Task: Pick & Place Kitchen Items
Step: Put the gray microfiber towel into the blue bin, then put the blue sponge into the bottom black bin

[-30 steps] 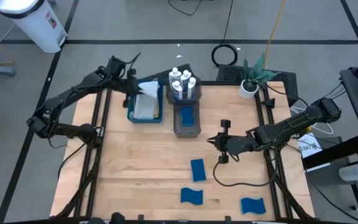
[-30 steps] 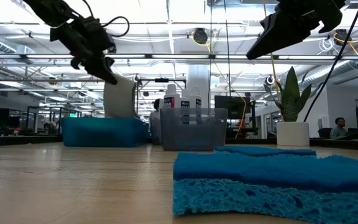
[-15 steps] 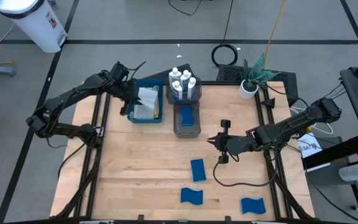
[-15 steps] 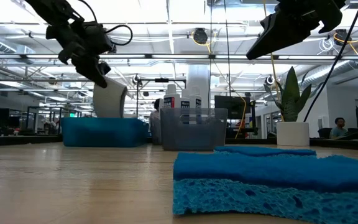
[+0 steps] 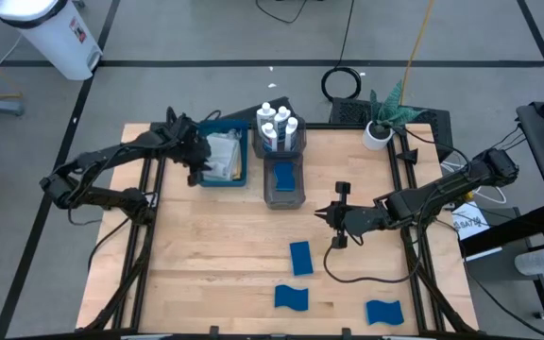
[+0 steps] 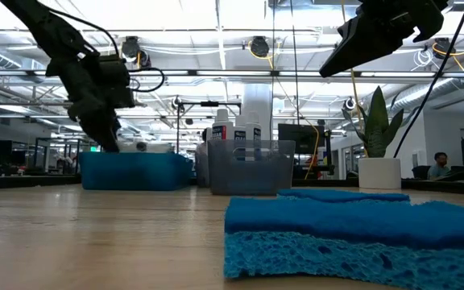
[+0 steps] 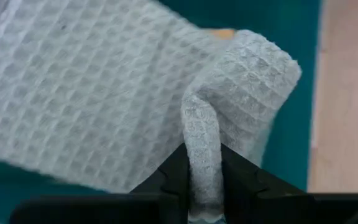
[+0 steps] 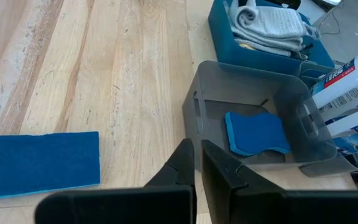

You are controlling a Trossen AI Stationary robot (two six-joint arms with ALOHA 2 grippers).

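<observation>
Nearby, grey bin (image 5: 283, 184) beside blue tray (image 5: 239, 176)

Two dark, nearly black six-joint arms, slender tubular links between bulkier joint housings. Loose black cables (image 6: 139, 68) loop off the left arm's wrist, at about 10 o'clock in the table-level picture. The left gripper (image 7: 202, 186) and the right gripper (image 8: 197, 163) each end in matte black, wedge-shaped fingers rising from a broad black base.
</observation>
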